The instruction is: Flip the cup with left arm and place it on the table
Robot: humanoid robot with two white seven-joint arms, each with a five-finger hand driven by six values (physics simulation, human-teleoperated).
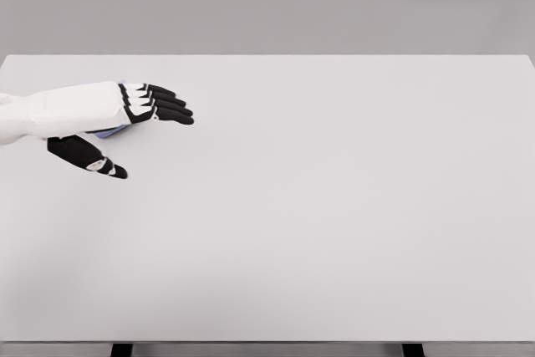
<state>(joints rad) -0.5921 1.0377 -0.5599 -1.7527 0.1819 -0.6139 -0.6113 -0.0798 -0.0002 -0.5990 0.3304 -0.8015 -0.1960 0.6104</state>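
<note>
My left hand (125, 127) sits at nine o'clock over the plain white rectangular surface (334, 223), black fingers (171, 106) extended toward three o'clock, thumb held apart below them. A sliver of a pale lilac cup (113, 130) shows under the palm, mostly hidden; whether I grip it, I cannot tell.

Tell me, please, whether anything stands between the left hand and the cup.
Nothing visible does. The left hand is right at the cup, which shows only as a bluish sliver under the palm, between fingers and thumb. The white table around them shows nothing else.
</note>
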